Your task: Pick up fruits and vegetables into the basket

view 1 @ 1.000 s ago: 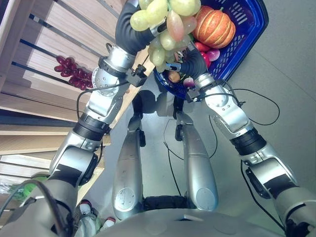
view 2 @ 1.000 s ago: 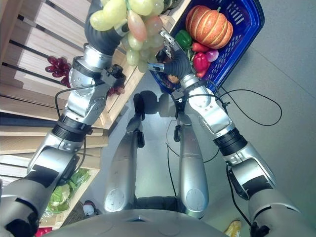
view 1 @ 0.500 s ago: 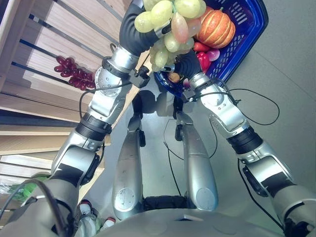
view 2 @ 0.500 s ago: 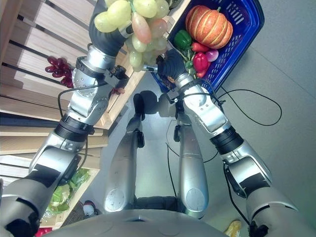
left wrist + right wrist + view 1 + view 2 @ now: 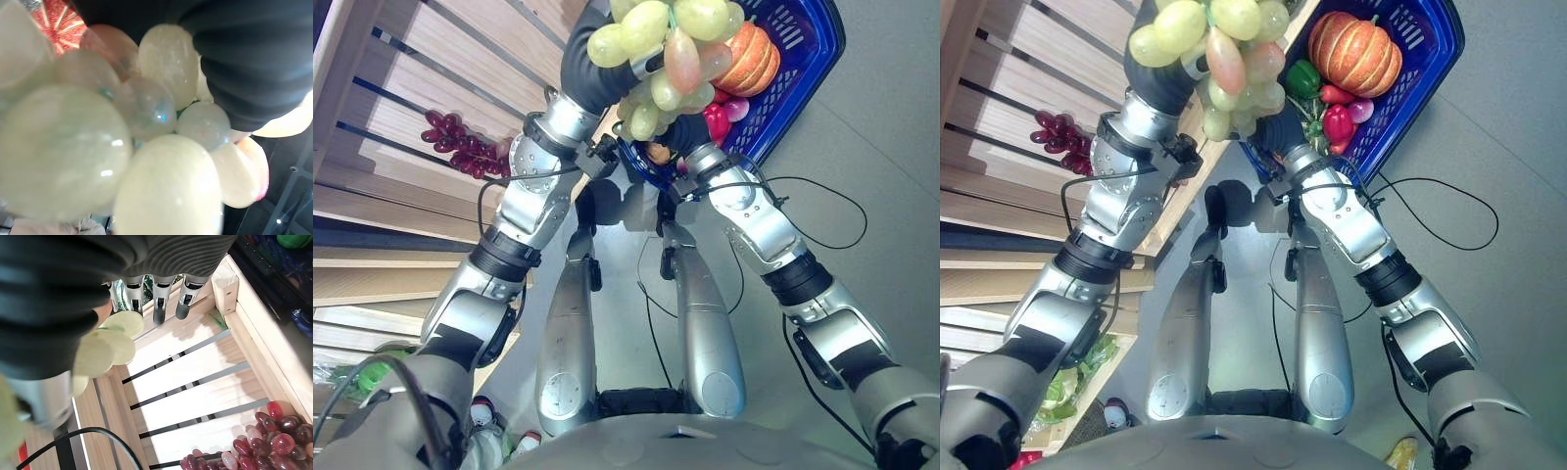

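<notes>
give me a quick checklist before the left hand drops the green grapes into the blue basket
1. Green grapes carried on the left arm: ok.
2. Left hand's grip on the bunch: ok, fingers closed on the grapes.
3. Bunch over the blue basket: not ok, it hangs beside the near rim, over the wooden shelf edge.
4. Room in the basket: ok, free space beside the pumpkin, green pepper and red pepper.
5. Right hand out of the way: not ok, it sits under the bunch, fingers straight.
</notes>
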{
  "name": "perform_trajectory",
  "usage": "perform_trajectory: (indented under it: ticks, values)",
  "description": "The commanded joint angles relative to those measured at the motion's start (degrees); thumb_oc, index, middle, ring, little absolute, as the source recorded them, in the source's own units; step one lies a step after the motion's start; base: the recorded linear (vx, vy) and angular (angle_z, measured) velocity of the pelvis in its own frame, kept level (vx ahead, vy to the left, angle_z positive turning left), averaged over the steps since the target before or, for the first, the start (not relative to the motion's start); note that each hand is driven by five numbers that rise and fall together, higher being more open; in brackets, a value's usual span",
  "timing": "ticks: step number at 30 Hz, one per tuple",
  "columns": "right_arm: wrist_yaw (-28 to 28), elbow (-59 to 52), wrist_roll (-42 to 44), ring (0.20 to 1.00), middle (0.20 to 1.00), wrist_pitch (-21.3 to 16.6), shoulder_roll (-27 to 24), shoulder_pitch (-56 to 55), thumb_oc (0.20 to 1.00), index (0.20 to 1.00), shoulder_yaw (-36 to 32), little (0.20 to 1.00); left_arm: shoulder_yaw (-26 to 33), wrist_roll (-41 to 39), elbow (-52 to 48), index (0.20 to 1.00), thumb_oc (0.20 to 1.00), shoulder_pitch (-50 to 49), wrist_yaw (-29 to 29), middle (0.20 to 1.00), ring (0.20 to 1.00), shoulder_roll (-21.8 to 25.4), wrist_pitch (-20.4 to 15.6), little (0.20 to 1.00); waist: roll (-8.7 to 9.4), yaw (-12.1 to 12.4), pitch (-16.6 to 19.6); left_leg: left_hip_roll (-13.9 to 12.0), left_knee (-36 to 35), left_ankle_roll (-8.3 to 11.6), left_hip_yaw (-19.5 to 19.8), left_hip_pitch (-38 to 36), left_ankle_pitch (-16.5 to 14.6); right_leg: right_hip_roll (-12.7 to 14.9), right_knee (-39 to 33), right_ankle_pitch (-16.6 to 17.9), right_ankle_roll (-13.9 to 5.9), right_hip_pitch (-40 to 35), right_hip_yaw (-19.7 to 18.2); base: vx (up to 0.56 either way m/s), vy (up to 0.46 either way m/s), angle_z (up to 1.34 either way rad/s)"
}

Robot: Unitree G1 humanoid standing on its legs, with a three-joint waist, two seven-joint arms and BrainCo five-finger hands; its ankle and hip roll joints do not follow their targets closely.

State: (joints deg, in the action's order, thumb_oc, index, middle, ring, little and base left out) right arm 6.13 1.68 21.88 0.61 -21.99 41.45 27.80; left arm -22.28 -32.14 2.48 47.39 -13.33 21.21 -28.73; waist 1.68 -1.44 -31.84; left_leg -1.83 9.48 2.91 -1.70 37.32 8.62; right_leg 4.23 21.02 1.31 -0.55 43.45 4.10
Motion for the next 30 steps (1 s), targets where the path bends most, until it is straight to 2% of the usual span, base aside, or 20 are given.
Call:
perform_trajectory:
  ticks: [1,7,14,23,24,25,26,30]
  values:
    - [0.9,-7.2,0.1,0.2,0.2,-4.0,2.2,1.8,0.2,0.2,-1.1,0.2,-0.2,-1.3,-7.4,0.2,0.2,2.8,-1.5,0.2,0.2,-2.3,-2.5,0.2,-0.51,-0.2,2.1,2.6,2.7,0.27,0.6,-0.4,-5.8,-1.1,-4.6,-0.9,-3.54,-5.9,3.5,0.0,0.0,0.0]
    - [1.7,-7.0,0.2,0.2,0.2,-4.6,2.3,1.5,0.2,0.2,-1.8,0.2,-0.2,-1.2,-7.1,0.2,0.2,2.2,-1.4,0.2,0.2,-2.5,-2.1,0.2,-0.46,-0.1,2.1,2.7,2.9,0.25,0.7,-0.9,-6.2,-1.0,-4.5,-1.3,-3.61,-6.4,3.8,0.0,0.0,0.0]
    - [1.7,-6.6,0.3,0.2,0.2,-5.0,2.2,1.2,0.2,0.2,-2.4,0.2,0.5,-1.4,-6.2,0.2,0.2,1.9,-0.2,0.2,0.2,-2.1,-3.3,0.2,-0.54,-0.1,2.1,2.7,3.1,0.28,0.6,-0.7,-6.3,-0.8,-4.3,-1.3,-3.66,-6.3,3.9,0.0,0.0,0.0]
    - [2.1,-6.6,0.3,0.2,0.2,-5.4,2.1,0.4,0.2,0.2,-2.8,0.2,2.2,0.7,-5.0,0.2,0.2,0.7,6.7,0.2,0.2,-1.8,-5.5,0.2,-0.76,0.0,2.1,2.9,3.2,0.28,0.7,-0.7,-6.4,-0.7,-4.3,-1.3,-3.76,-6.2,3.8,0.0,0.0,0.0]
    - [2.2,-6.6,0.1,0.2,0.2,-5.5,2.3,0.3,0.2,0.2,-2.8,0.2,2.5,1.5,-4.8,0.391,0.391,0.3,8.5,0.391,0.391,-2.0,-5.6,0.391,-0.86,0.1,2.1,2.9,3.1,0.26,0.8,-0.7,-6.4,-0.6,-4.3,-1.3,-3.79,-6.1,3.8,0.0,0.0,0.0]
    - [2.2,-6.7,0.1,0.2,0.2,-5.5,2.3,0.1,0.2,0.2,-3.0,0.2,2.8,1.7,-4.7,0.94,0.94,-0.1,9.7,0.94,0.94,-1.9,-5.8,0.94,-0.9,0.1,2.1,3.0,3.3,0.25,0.8,-0.7,-6.5,-0.6,-4.2,-1.4,-3.81,-6.1,3.9,0.0,0.0,0.0]
    - [2.2,-6.7,0.0,0.2,0.2,-5.5,2.4,0.1,0.2,0.2,-3.1,0.2,3.1,2.1,-4.7,1.0,1.0,-0.4,10.2,1.0,1.0,-2.0,-5.8,1.0,-0.93,0.2,2.1,3.0,3.3,0.25,0.8,-0.6,-6.5,-0.6,-4.2,-1.4,-3.82,-6.1,3.9,0.0,0.0,0.0]
    - [2.3,-6.8,-0.3,0.2,0.2,-5.4,2.4,-0.1,0.2,0.2,-3.5,0.2,3.9,3.7,-3.9,1.0,1.0,-1.0,12.8,1.0,1.0,-1.8,-5.8,1.0,-1.05,0.3,2.1,3.1,3.3,0.22,0.9,-0.6,-6.5,-0.6,-4.1,-1.5,-3.86,-6.0,4.0,0.0,0.0,0.0]
